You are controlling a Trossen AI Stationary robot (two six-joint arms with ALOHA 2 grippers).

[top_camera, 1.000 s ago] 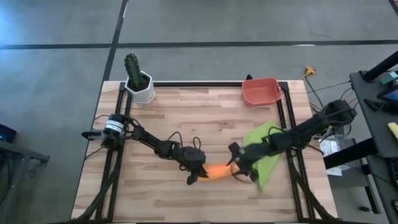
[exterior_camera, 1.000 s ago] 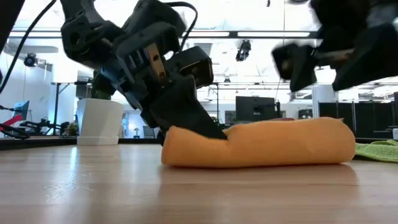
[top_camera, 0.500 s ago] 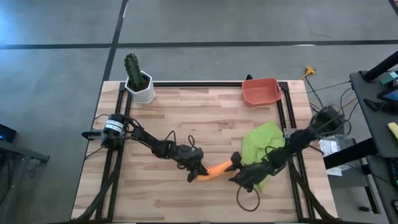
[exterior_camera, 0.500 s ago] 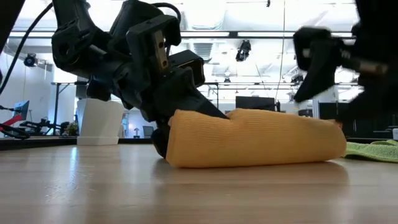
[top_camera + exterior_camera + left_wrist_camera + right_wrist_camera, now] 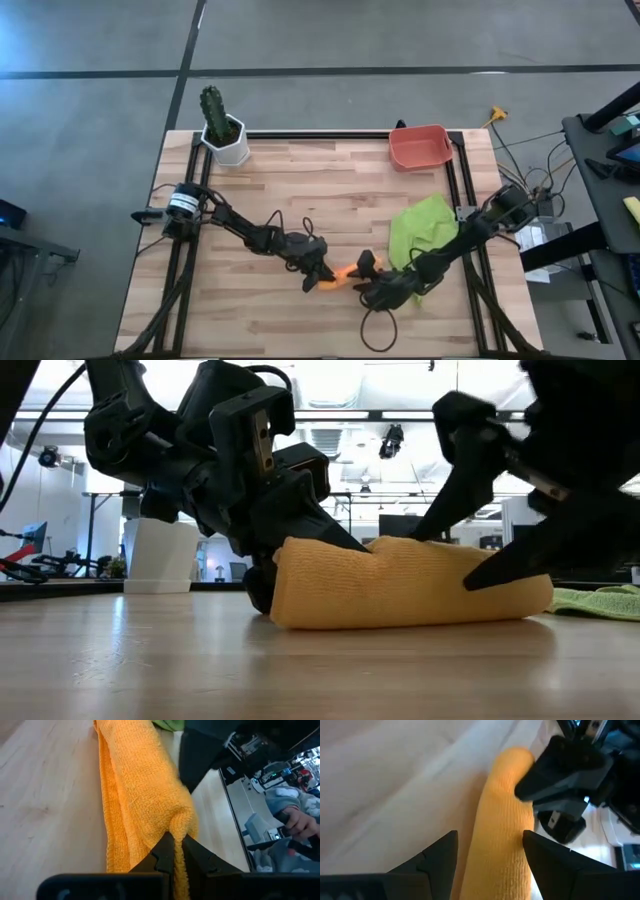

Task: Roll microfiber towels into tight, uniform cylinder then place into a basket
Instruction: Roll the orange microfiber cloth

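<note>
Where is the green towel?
Seen from above, the green towel lies on the table's right side, below the red basket, partly under the right arm.

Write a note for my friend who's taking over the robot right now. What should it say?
Left gripper: shut on one end of the orange towel.
Right gripper: open, fingers straddling the roll's other end, not closed on it.
Orange towel: rolled up, lying on the table near the front.
Green towel: still flat and unrolled, on the table's right side under the right arm.
Basket: at the back right, nothing in it.
Left to do: put the orange roll in the basket, then roll and place the green towel.
</note>
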